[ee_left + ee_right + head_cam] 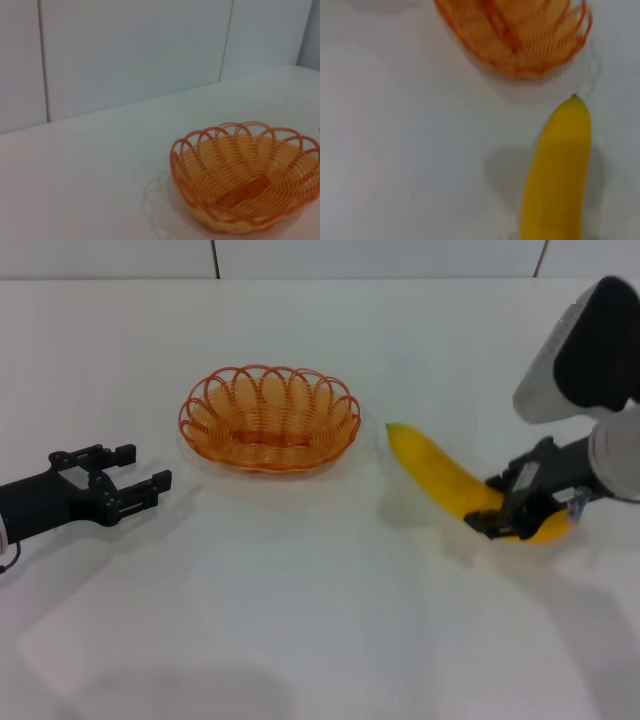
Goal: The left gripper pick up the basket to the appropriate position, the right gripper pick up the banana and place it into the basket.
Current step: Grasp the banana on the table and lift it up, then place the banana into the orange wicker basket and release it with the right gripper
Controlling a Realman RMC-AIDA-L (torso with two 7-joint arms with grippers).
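Note:
The orange wire basket (270, 422) sits empty on the white table, at the middle back. It also shows in the left wrist view (245, 180) and the right wrist view (520, 35). My left gripper (143, 467) is open and empty, low over the table to the left of the basket and apart from it. The yellow banana (440, 475) lies right of the basket, its dark tip pointing at it. My right gripper (497, 508) is shut on the banana around its middle. The banana shows at the lower right of the right wrist view (557, 170), with a shadow beside it.
The white table (300, 620) stretches in front of the basket and banana. A white panelled wall (125, 50) stands behind the table. The right arm's grey and black housing (585, 350) hangs above the table's right side.

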